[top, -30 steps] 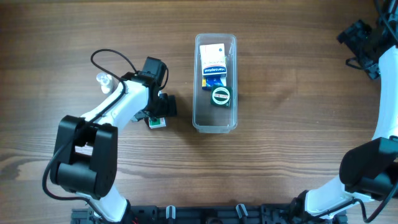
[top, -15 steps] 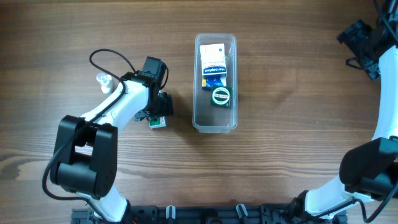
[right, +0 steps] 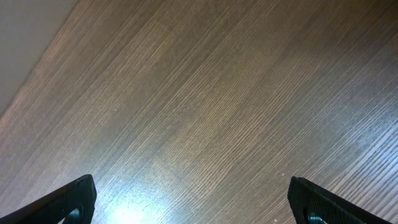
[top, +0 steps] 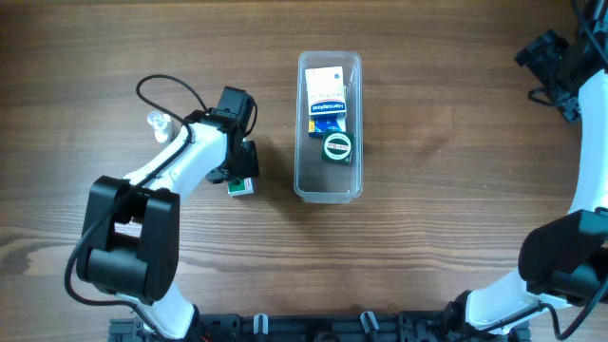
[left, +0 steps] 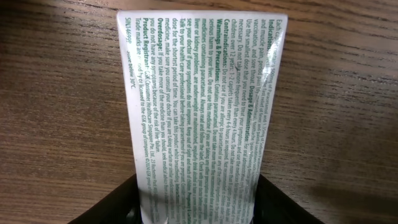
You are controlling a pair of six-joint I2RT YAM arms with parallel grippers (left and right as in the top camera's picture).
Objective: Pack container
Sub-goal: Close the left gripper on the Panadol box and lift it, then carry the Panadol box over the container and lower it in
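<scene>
The clear container (top: pixel 300 152) lies in the middle of the table and holds a white-and-blue box (top: pixel 325 99) and a round green tin (top: pixel 337 146). To its left a small white box with green print (top: pixel 241 187) lies on the wood, and it fills the left wrist view (left: pixel 199 93). My left gripper (top: pixel 238 171) sits over this box, its black fingers (left: pixel 118 208) pressed against both long sides. My right gripper (top: pixel 548 55) is far off at the table's back right; in its wrist view it stands open (right: pixel 193 202) over bare wood.
A small clear spray bottle (top: pixel 158 123) lies left of the left arm, beside a black cable loop (top: pixel 171 90). The table's pale edge shows at the upper left of the right wrist view (right: pixel 25 37).
The left jaws have narrowed from wide open until they meet the small white box's sides. The box and both arms have stayed in place.
</scene>
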